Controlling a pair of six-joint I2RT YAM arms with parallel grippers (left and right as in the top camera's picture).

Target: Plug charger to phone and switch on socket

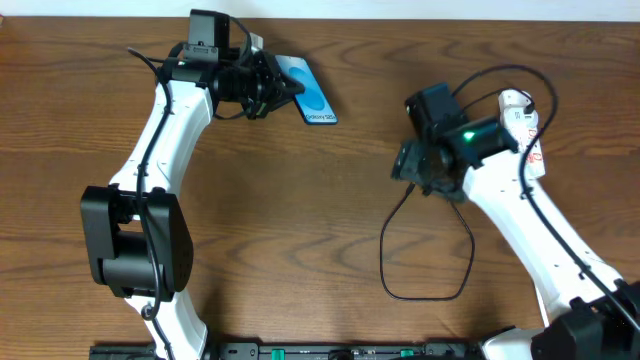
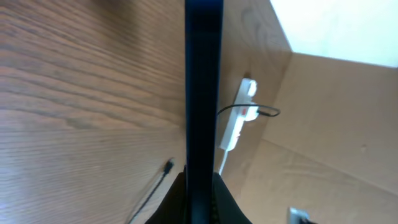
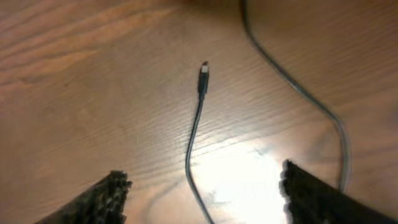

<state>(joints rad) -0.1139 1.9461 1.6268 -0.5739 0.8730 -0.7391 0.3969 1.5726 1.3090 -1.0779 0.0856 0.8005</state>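
My left gripper (image 1: 278, 88) is shut on the phone (image 1: 314, 92), whose light-blue screen shows at the back of the table. In the left wrist view the phone (image 2: 204, 87) stands edge-on as a dark bar between the fingers (image 2: 203, 196). The charger cable (image 1: 384, 262) loops on the table below my right gripper (image 1: 407, 166). In the right wrist view the right gripper (image 3: 205, 199) is open above the cable, and the connector tip (image 3: 203, 68) lies ahead of the fingers. The white socket (image 1: 520, 115) lies at the back right, partly hidden by the right arm. It also shows in the left wrist view (image 2: 239, 115).
A black cable (image 1: 500, 72) arcs over the socket at the back right. The table's far edge (image 1: 400, 18) runs along the top. A second run of the charger cable (image 3: 292, 87) passes on the right in the right wrist view. The arm bases stand at the front edge.
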